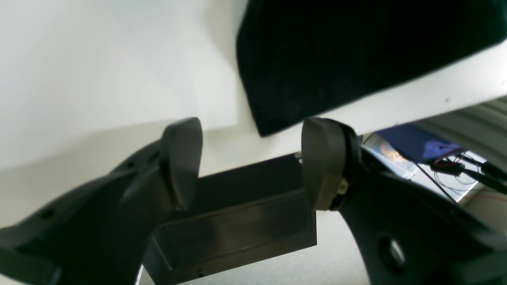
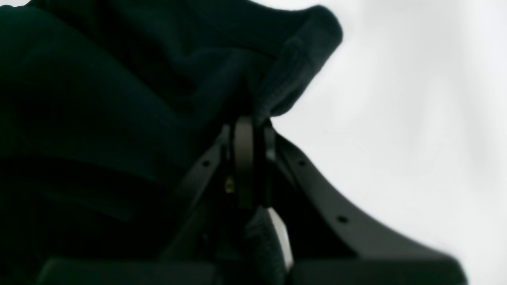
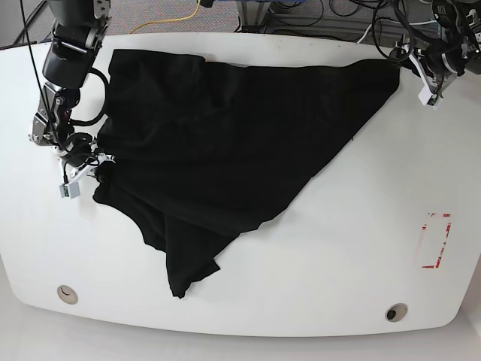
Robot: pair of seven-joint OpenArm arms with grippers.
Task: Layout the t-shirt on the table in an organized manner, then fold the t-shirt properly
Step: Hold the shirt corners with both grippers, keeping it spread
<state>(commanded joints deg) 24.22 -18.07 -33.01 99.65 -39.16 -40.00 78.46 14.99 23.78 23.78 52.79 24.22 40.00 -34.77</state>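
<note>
The black t-shirt (image 3: 225,128) lies spread in a rough triangle over the white table (image 3: 338,248), with a folded flap trailing toward the front (image 3: 188,256). At the shirt's left edge, my right gripper (image 3: 100,162) is shut on a bunched fold of the cloth (image 2: 293,67), with the jaws pressed together (image 2: 251,122). My left gripper (image 3: 409,64) hovers at the back right, by the shirt's far corner (image 1: 356,51). It is open (image 1: 253,162), with nothing between its fingers (image 1: 182,162), and the cloth corner lies just beyond the fingertips.
A red rectangle marking (image 3: 436,241) sits near the table's right edge. Two round grommet holes (image 3: 68,294) (image 3: 396,312) are near the front edge. Cables and equipment (image 3: 316,15) lie beyond the table's back edge.
</note>
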